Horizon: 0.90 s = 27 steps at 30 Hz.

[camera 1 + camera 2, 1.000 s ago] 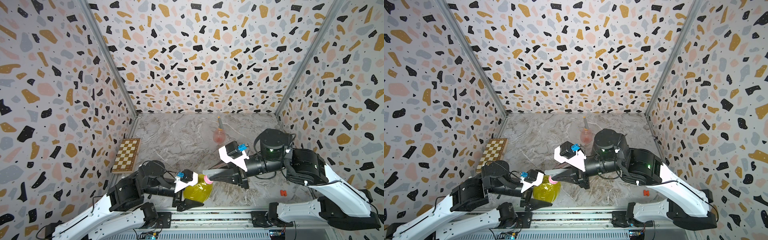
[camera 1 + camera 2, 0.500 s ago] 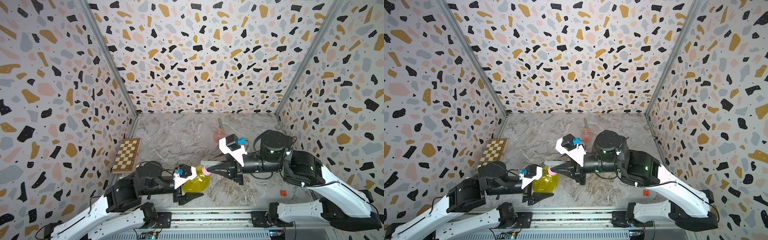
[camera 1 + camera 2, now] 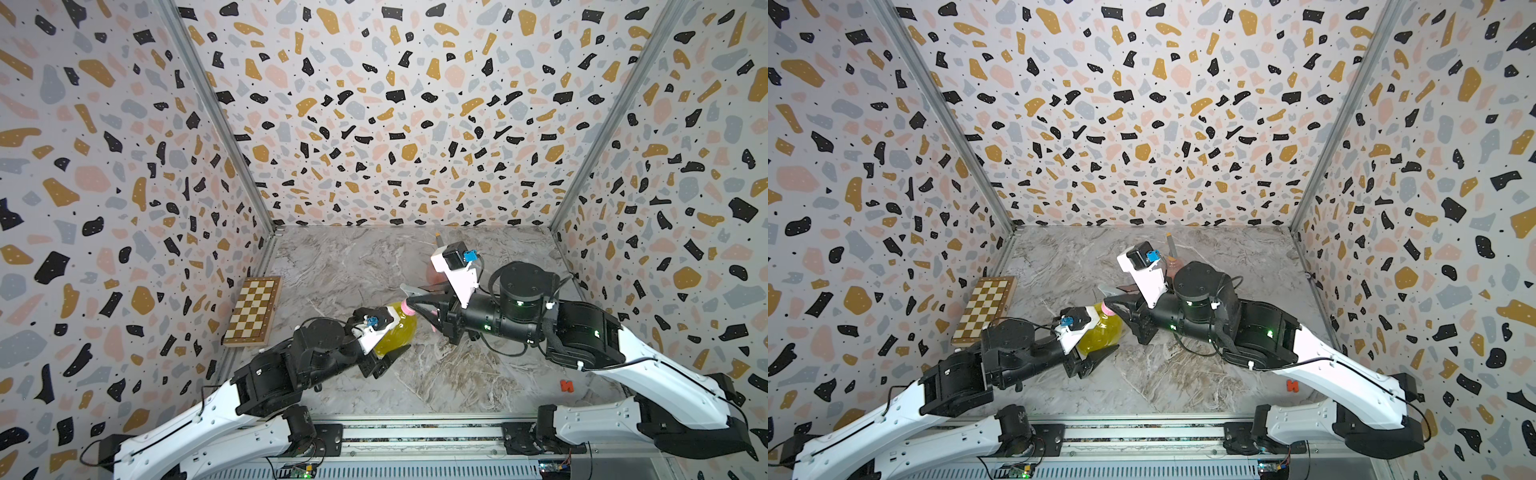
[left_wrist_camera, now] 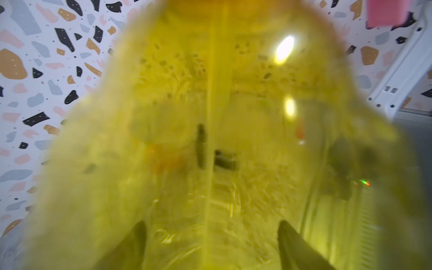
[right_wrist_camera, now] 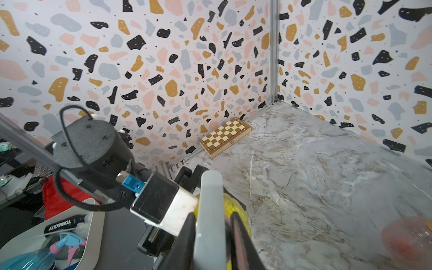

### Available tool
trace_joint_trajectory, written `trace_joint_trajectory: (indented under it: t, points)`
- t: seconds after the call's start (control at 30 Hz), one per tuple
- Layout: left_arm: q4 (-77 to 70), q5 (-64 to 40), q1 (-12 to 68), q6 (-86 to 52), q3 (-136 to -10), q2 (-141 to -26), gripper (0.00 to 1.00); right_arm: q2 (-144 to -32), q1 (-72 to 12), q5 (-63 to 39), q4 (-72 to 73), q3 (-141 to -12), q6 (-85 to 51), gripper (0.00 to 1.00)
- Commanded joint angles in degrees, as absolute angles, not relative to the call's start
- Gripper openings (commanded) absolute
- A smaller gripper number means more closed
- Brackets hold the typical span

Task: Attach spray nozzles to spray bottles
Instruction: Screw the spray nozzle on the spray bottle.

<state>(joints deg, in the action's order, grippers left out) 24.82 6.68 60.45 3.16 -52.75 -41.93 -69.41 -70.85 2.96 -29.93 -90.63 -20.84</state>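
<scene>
The right gripper [image 5: 211, 216] is clamped on a spray nozzle [image 5: 210, 194], its two dark fingers pressed to either side of the grey head. In a top view the nozzle's pink collar sits right at the neck of the yellow bottle [image 3: 398, 332]. The left gripper [image 4: 211, 224] is closed round that bottle's belly, a finger on each flank showing through the plastic, and holds it tilted toward the other arm near the front middle of the table [image 3: 332, 257]. The step in hand looks like seating this nozzle on the neck, though whether the collar has caught the thread cannot be told. The next move likely calls for the bottle to be held firm while the head is pressed square and turned. The bottle is bright, translucent and round-bellied, with a seam down its side. Behind the right arm stands the pink bottle [image 3: 1173, 266], and a grey stem with an orange tip rises from it, seemingly fitted already.
</scene>
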Motion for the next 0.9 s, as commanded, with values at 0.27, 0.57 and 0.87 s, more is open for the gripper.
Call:
trace_joint_trajectory:
  t: [0.27, 0.57, 0.87]
  points:
    - [-0.2, 25.9, 61.3, -0.8, -52.4, -46.0, 0.00, -77.6, -75.2, 0.7, -37.3, -85.9, -34.0, 0.00]
    - [7.3, 24.8, 61.5, -4.3, -54.1, -45.8, 0.00, -77.5, -74.6, 3.7, -38.3, -89.7, -32.3, 0.09]
    - [12.4, 23.6, 61.6, -6.4, -55.1, -45.4, 0.00, -77.3, -74.5, 5.6, -39.3, -93.0, -30.7, 0.16]
